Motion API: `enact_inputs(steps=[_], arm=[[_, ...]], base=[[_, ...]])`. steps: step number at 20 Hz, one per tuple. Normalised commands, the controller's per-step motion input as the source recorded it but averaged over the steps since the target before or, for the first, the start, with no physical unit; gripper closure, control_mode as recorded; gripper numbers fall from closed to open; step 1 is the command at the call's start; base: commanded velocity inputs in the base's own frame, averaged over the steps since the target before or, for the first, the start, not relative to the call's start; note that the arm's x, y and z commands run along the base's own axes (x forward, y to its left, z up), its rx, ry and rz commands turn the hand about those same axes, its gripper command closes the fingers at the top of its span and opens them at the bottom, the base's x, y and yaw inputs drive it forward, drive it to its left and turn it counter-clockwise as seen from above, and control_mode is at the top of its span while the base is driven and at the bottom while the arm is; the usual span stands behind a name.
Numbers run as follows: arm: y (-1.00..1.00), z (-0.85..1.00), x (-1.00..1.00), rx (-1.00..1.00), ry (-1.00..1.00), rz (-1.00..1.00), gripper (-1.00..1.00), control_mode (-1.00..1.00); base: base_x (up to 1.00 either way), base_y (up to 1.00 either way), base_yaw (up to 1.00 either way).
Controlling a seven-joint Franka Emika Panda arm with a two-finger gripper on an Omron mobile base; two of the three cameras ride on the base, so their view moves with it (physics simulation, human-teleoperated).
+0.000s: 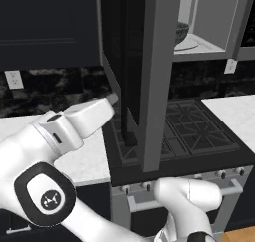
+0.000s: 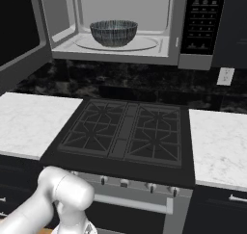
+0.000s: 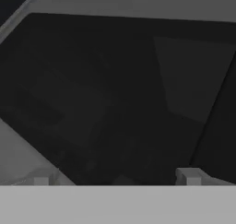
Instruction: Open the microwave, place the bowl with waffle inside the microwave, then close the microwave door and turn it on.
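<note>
microwave door swung out, right before the wide-open, empty end effector

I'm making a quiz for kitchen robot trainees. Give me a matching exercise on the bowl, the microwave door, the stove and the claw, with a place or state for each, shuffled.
Things:
1. bowl
2. microwave door
3. stove
4. claw

Places or states:
A. swung wide open
B. below the microwave, between two white counters
C. jaws spread, facing dark glass
D. on the turntable inside the microwave

Pairs: 1-D, 2-A, 3-B, 4-C
</note>
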Motion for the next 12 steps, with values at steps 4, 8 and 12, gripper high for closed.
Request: enact_inputs(steps=[4, 8, 12], arm=[[-0.35, 0.0, 0.14, 0.0, 0.0, -0.13, -1.0, -1.0], [-0.55, 0.04, 0.0, 0.0, 0.0, -0.06, -1.0, -1.0], [-0.66, 0.2, 0.0, 0.0, 0.0, -0.03, -1.0, -1.0]], base=[[0.0, 0.0, 0.0], [0.0, 0.0, 0.0], [0.0, 0.0, 0.0]])
